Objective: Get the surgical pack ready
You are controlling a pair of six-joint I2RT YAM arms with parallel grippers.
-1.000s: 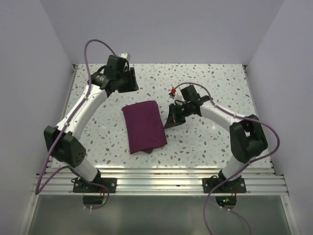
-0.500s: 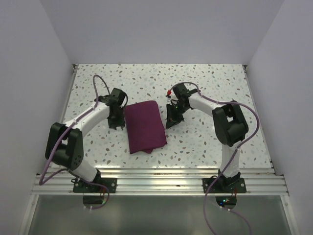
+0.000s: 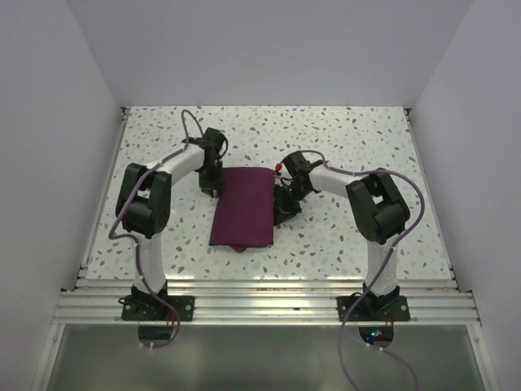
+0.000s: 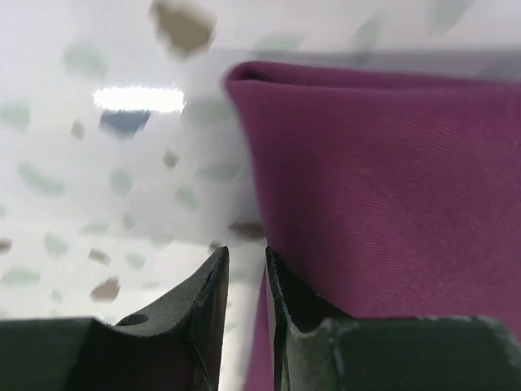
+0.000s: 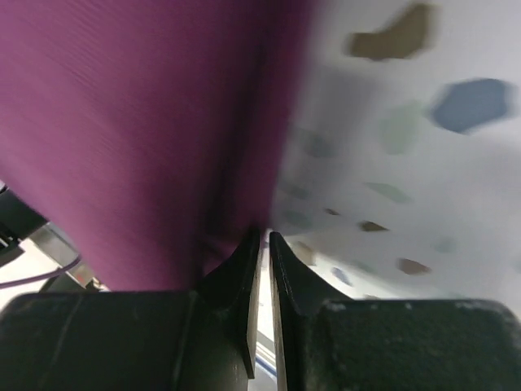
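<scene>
Pack: surgical pack [image 3: 242,208], folded flat rect., mid worktop [image 3: 358,130], between both arms.
L hand [image 4: 246,254]: at pack's far-left corner; fingers part open, purple sliver in gap, not yet nipping the edge.
R hand [image 5: 263,236]: at pack's right edge; fingers pressed together, tips against fabric.

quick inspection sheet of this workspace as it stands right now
surface: speckled white table, no spills seen
job's things: surgical pack, a folded maroon rectangle lying flat near the centre
clutter: nothing seen
tools: left tool at the pack's far left corner, right tool at its right edge; left part open, not pinching fabric yet; right nearly closed, unclear whether fabric is pinched
cables: purple cable looping above the left arm; second cable arcing along the right arm
surroundings: plain white walls; metal rail at the near edge
</scene>
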